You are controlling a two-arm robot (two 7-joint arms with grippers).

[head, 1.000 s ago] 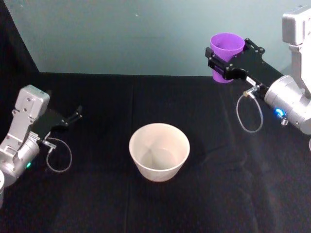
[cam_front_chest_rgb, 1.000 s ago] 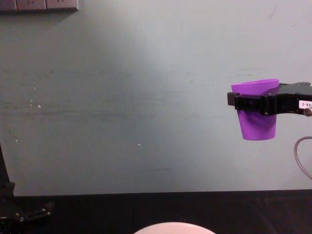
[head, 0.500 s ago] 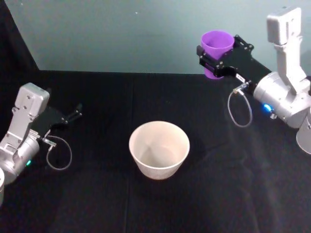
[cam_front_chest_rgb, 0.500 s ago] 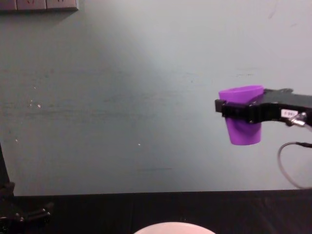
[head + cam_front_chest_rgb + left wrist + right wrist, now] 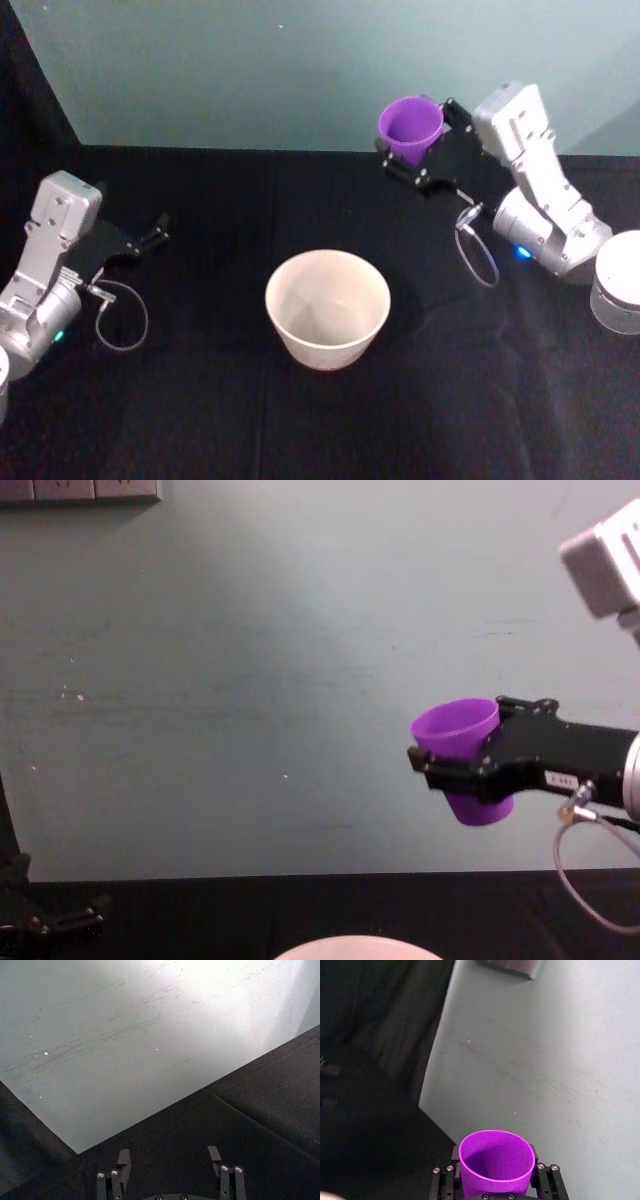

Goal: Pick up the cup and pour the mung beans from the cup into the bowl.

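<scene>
Cup (image 5: 410, 122) has come left and lower than a second ago, and is tipping slightly leftward. Bowl (image 5: 322, 350) is sitting nearest, upright, mid-table (image 5: 480, 400). Left gripper (image 5: 150, 238) is idling at left, fingers apart, empty. Right gripper (image 5: 415, 140) is clamping the cup in the air farther back. The bowl is lying below it, nearer the robot and leftward, so the cup isn't over the rim yet.

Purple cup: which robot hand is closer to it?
Right. The right gripper is shut around the cup, holding it in the air behind the bowl. The left gripper sits open and far off, low over the table's left side.
</scene>
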